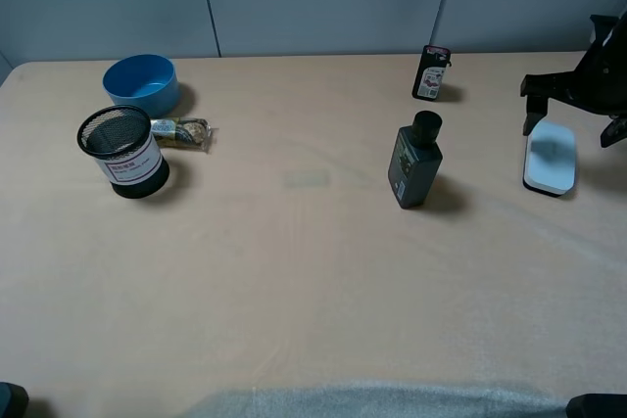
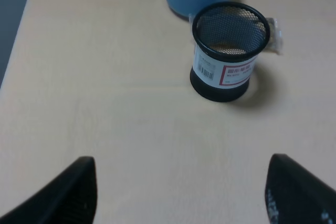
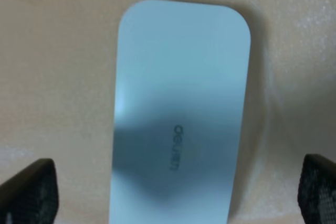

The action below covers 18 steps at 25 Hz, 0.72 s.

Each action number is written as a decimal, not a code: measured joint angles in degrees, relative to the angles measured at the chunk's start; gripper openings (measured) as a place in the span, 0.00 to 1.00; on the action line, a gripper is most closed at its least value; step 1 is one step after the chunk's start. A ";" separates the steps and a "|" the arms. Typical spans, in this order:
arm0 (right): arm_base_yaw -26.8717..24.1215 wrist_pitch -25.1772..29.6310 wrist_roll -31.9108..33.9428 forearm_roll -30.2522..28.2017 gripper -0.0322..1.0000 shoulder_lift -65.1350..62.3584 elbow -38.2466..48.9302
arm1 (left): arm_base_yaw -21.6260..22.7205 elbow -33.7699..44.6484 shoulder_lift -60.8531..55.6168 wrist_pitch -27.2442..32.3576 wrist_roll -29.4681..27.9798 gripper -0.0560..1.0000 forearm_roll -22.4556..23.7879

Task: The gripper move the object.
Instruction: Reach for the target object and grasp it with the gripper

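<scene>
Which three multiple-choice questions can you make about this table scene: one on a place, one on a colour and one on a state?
1. Where does the white device lie?
A. left of the dark bottle
B. right of the dark bottle
C. on top of the dark bottle

2. What colour is the bowl?
A. blue
B. red
C. green

3. How is the right gripper?
A. shut on the white device
B. shut on the dark bottle
C. open, one finger on each side of the white device

Answers:
1 B, the high view shows it right of the bottle.
2 A, the bowl is plainly blue.
3 C, the right wrist view shows both fingers clear of the device.
</scene>
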 joint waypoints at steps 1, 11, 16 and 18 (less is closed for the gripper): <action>0.00 -0.05 0.00 0.00 0.70 0.00 0.00 | 0.00 0.00 0.00 0.00 0.00 0.75 0.00; 0.00 -0.38 0.08 0.00 0.70 2.37 0.00 | 0.00 0.00 0.00 0.00 0.00 0.75 0.00; 0.00 -1.11 0.08 -0.01 0.70 3.47 0.00 | 0.00 0.00 0.00 0.00 0.00 0.75 0.00; 0.00 -1.45 0.08 -0.01 0.70 3.49 0.00 | 0.00 0.00 0.00 0.00 0.00 0.75 0.00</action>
